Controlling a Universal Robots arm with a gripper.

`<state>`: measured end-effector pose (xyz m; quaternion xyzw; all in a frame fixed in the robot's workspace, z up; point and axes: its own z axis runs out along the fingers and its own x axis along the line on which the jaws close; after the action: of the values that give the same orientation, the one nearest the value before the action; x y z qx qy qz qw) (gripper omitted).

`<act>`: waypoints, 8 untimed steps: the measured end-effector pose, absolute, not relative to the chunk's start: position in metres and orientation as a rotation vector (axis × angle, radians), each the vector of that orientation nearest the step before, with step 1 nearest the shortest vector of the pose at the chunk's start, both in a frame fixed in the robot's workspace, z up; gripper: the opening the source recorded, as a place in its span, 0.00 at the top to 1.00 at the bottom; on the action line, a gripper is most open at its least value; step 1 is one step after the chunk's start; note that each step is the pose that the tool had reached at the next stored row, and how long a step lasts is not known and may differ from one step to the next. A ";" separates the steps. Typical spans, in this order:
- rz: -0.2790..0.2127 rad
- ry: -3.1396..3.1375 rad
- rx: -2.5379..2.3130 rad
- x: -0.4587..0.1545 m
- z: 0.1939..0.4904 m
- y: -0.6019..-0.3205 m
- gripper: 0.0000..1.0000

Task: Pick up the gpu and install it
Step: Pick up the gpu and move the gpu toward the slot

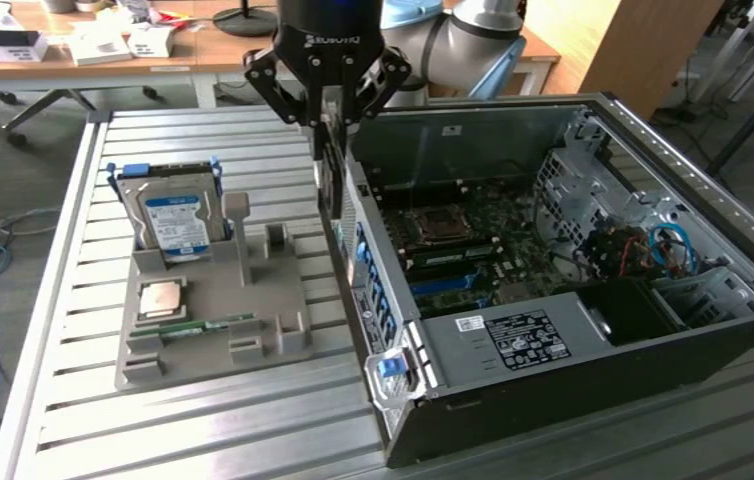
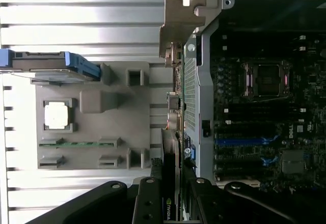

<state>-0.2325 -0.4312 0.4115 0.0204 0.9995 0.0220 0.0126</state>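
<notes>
Looking at the gpu (image 1: 334, 185), we are seeing a thin, flat, dark brownish board turned edge-on. It is carrying a silver metal bracket (image 2: 178, 30) at one end and a small green logo near the other. The tool (image 1: 328, 112) is pinching the card from both faces, its black fingers (image 2: 147, 203) pressing on the logo end. The card's long axis is running away from the fingers, alongside the outer wall of the open computer case (image 1: 524, 420), with the bracket end pointing farthest from the tool. The card is hanging clear of the table (image 1: 70, 420), just beside that wall. It is sitting between the case and the grey parts tray (image 1: 237, 290), outside the bay holding the motherboard (image 1: 484, 250).
</notes>
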 end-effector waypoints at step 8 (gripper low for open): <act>0.069 3.115 0.063 -0.224 0.419 -0.431 0.74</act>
<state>-0.2236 -0.4312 0.4186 0.0203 0.9995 0.0220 0.0125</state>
